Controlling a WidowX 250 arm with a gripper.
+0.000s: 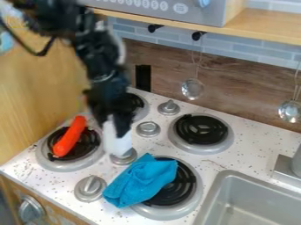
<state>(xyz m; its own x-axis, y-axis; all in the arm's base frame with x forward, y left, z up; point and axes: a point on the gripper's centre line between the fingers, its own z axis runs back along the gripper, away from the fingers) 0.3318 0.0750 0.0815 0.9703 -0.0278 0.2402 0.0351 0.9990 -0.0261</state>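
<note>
Gripper (116, 130) is at the white object (117, 144) near blue cloth (141, 179), whether grasping I cannot tell, so handling seems unfinished.

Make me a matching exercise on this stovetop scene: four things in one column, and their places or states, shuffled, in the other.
Things
1. Orange-red item
2. Blue cloth
3. Black gripper
4. Sink

Places or states
A. Bunched up, partly over the burner lowest in the view
B. Set into the counter at the lower right
C. Long and narrow, lying across the leftmost burner
D. Right by a white object, among the burners

Right pairs: 1-C, 2-A, 3-D, 4-B
</note>
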